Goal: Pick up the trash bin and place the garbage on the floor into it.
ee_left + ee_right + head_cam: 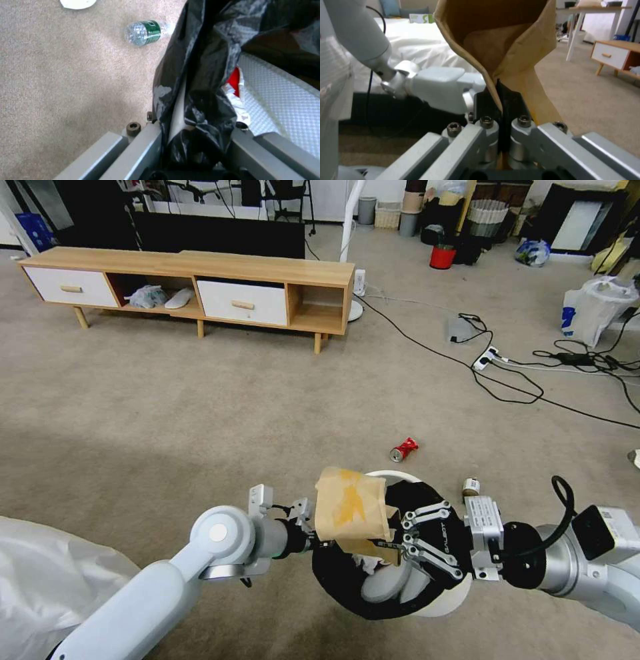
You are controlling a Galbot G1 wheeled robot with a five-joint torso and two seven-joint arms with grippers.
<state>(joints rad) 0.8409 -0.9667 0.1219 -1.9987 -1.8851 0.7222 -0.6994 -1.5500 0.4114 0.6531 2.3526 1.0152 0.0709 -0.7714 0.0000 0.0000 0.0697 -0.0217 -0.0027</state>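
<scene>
Two hands: left grips bin, right pinches paper bag.

One legible marking is found: the brand name "GALBOT", printed in light letters on the dark link of the right gripper, seen in the head view. The green label on the bottle lying on the floor carries no readable print in the left wrist view. The red can shows no legible lettering either.
</scene>
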